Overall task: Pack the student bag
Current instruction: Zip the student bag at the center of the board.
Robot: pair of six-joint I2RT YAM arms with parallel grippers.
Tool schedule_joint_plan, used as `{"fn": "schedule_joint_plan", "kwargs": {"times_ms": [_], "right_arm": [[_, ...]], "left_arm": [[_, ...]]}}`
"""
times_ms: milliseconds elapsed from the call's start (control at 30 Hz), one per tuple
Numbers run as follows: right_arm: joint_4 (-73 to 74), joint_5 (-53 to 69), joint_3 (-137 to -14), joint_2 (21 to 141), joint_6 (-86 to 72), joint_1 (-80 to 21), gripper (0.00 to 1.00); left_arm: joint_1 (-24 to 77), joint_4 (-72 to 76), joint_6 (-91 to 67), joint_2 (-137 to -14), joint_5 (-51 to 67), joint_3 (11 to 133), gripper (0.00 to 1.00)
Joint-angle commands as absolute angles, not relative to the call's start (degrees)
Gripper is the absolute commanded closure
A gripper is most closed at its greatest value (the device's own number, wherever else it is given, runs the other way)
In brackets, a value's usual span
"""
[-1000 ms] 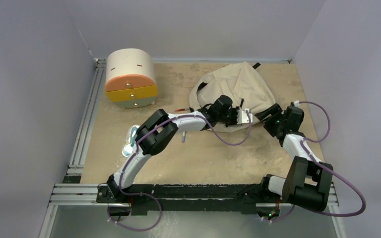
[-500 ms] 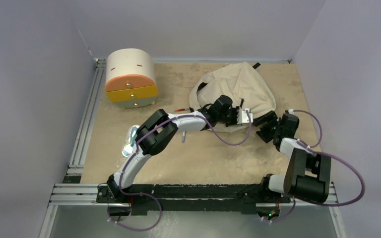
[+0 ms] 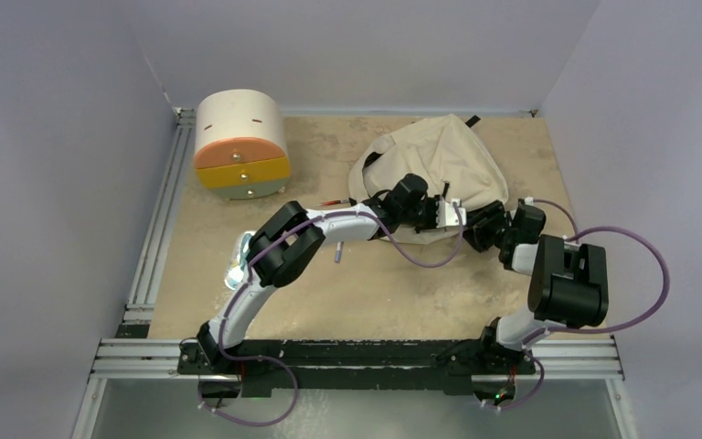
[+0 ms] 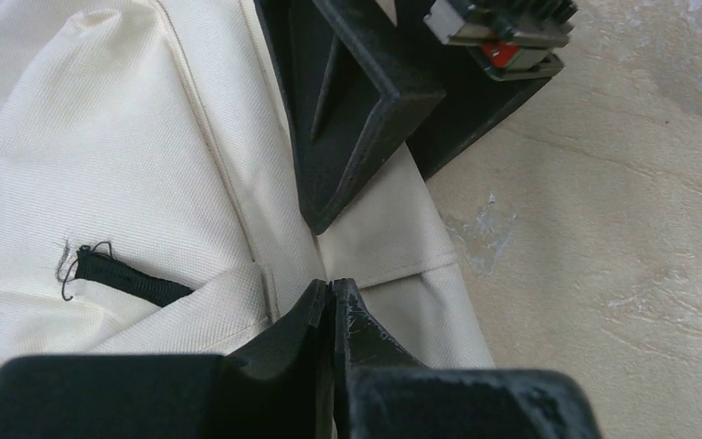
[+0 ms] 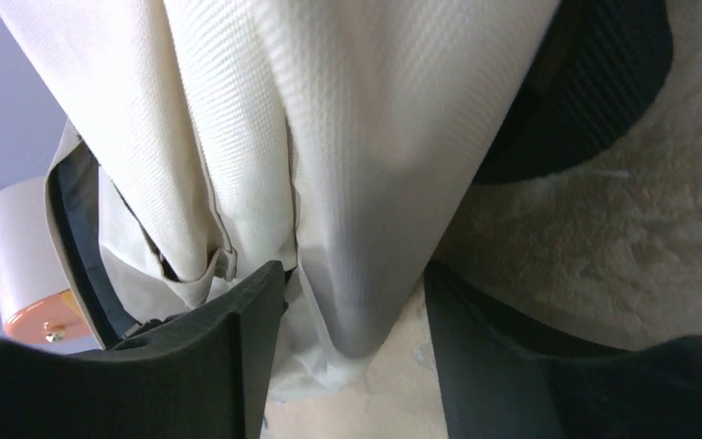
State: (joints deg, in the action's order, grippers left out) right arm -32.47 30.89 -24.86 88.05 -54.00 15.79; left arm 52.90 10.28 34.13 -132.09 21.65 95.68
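on table [image 3: 356, 293], student bag [image 3: 439, 160] sits slumped at far right, well apart from drawer box [image 3: 240, 144]. both arms work its near edge. left arm stretched long and low; left gripper [image 4: 333, 297] jaws closed, bag hem looks pinched at the tips, likely to tension the fabric. right arm folded tight, elbow high; right gripper [image 5: 352, 283] open, 2 jaws straddling a raised fold, not clamped yet.

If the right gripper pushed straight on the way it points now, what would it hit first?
The student bag: a raised fold of its beige fabric sits between the open fingers of the right gripper, so contact looks almost immediate.
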Motion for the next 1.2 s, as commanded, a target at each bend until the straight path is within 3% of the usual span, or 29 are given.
{"fn": "schedule_joint_plan", "kwargs": {"times_ms": [0, 167, 267, 733, 1167], "right_arm": [[-37.4, 32.8, -27.5, 92.0, -54.2, 15.5, 0.45], [-38.0, 33.5, -28.4, 93.4, -53.9, 15.5, 0.84], [-35.8, 31.9, -28.8, 92.1, -53.6, 15.6, 1.00], [-25.3, 20.3, -32.3, 86.0, -48.6, 16.0, 1.00], [-21.2, 15.5, -35.1, 85.1, -46.5, 17.7, 1.00]], "left_arm": [[53.1, 10.6, 34.8, -128.2, 21.8, 95.8, 1.00], [52.9, 10.3, 35.2, -127.8, 20.1, 95.7, 1.00], [52.8, 9.1, 35.2, -127.4, 18.9, 96.0, 1.00], [49.4, 6.8, 30.2, -120.1, 16.1, 90.5, 1.00], [45.0, 5.7, 25.4, -108.9, 13.8, 78.3, 1.00]]}}
